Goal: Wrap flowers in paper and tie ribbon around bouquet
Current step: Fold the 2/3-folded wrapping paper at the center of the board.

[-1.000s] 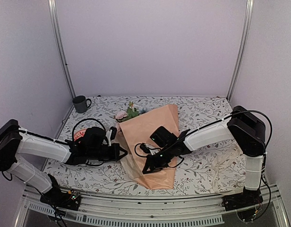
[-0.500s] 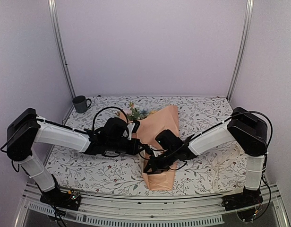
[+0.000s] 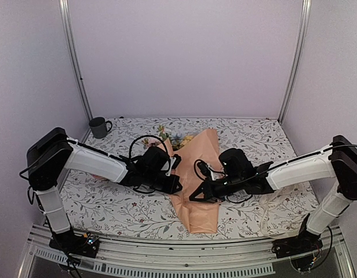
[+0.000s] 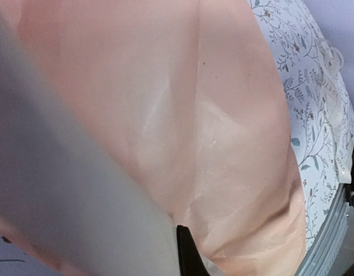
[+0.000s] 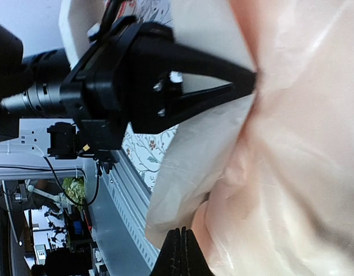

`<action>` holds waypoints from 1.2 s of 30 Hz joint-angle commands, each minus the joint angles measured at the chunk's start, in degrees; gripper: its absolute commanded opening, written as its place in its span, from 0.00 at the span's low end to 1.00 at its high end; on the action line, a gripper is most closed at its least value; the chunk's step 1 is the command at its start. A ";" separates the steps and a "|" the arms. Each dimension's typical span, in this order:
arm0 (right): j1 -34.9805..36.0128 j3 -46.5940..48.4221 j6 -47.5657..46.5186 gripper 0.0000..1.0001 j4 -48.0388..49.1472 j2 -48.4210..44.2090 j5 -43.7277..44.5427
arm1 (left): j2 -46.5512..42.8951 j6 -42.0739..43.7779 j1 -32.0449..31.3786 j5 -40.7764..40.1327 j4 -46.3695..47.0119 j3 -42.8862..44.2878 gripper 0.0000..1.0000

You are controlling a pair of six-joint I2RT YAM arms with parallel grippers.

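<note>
**A:** How far along is the wrapping judged to be?

**B:** About halfway. The paper (image 3: 197, 174) is already folded into a rough cone around the stems. It lies in the middle of the surface (image 3: 254, 136), with its narrow end pointed at the near edge. The flowers (image 3: 166, 136) are seen poking out at the wide end, toward the far edge.

**A:** Is the cone being held?

**B:** The left end effector (image 3: 179, 186) is pressed together on the cone's left side, and a fold of the paper appears to be pinched in its tips. The right end effector (image 3: 192, 198) is also pressed together, raised at the front of the cone. Whether a layer is caught by it cannot be told.

**A:** And the tying?

**B:** Not yet begun, as far as can be seen. The ribbon (image 4: 329, 54) is left lying loose on the surface beside the right edge, well apart from the cone. Nothing is wound around the stems.

**A:** So what is left?

**B:** The overlap is judged to need tightening, since the paper looks slack and crumpled toward the near end. After that, the ribbon has to be fetched, passed around the cone and tied. The wrap is likely to spring open if both holds are released at once.
</note>
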 commanded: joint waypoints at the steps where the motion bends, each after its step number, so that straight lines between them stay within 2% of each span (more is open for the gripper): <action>1: -5.83 -4.01 0.26 0.03 -1.09 -1.85 1.70 | 0.09 2.15 0.09 -0.65 -2.94 1.04 0.00; 5: -10.28 -3.20 -5.12 0.03 -4.43 1.80 2.75 | -0.64 4.13 -0.43 -2.16 -5.22 2.90 0.00; 9: -11.03 -1.26 -8.81 0.03 -4.14 9.13 1.81 | -2.22 6.26 -1.59 -4.61 -7.51 5.39 0.00; 14: -10.91 -2.40 -6.90 0.01 0.71 13.35 0.04 | -2.20 9.77 -4.12 -6.16 -10.95 11.92 0.00; 19: -10.97 -3.14 -4.98 0.01 4.03 15.11 -1.02 | 1.66 10.53 -6.07 -1.66 -11.22 19.00 0.00; 24: -10.94 -3.57 -3.72 0.01 5.29 14.68 -1.31 | 6.24 11.17 -7.53 -0.20 -14.80 24.50 0.00; 30: -10.95 -3.75 -3.83 0.02 4.94 11.64 -0.70 | 5.38 11.79 -7.61 -4.07 -17.11 22.13 0.00; 32: -10.91 -3.40 -4.01 0.02 4.98 10.21 -0.80 | 6.24 13.51 -7.65 -2.35 -17.18 22.59 0.00; 36: -10.96 -2.67 -2.81 0.02 5.90 6.73 -1.15 | 12.97 15.97 -7.93 0.14 -18.70 26.06 0.00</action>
